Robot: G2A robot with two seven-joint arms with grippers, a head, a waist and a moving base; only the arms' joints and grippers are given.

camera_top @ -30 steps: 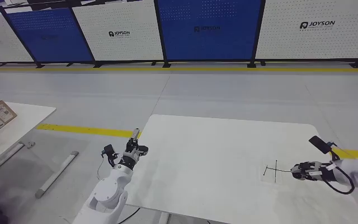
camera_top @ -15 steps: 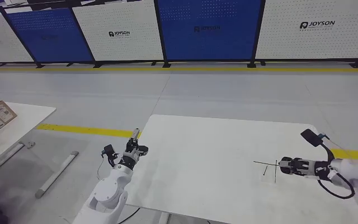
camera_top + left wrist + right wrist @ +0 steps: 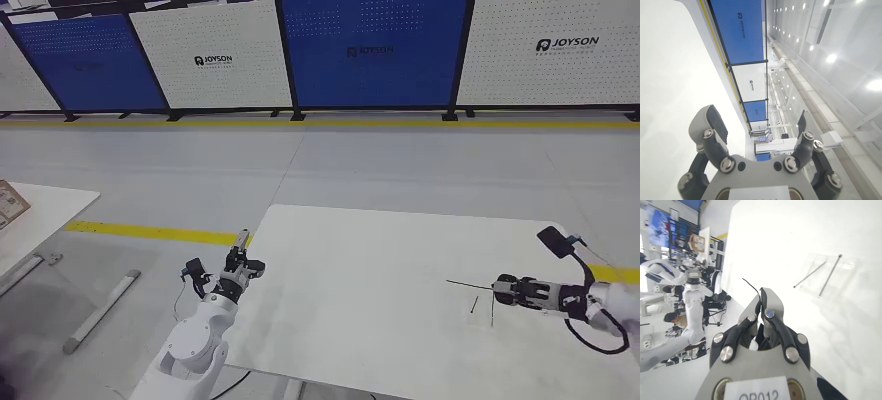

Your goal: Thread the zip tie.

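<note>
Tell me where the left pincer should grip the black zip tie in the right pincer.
Probably its free tail: the thin black zip tie juts out beyond the shut right pincer. Bring the open left pincer in from that tail end, closing across the strip.

Logos (image 3: 213, 60) on wall panels (image 3: 165, 85)
</note>
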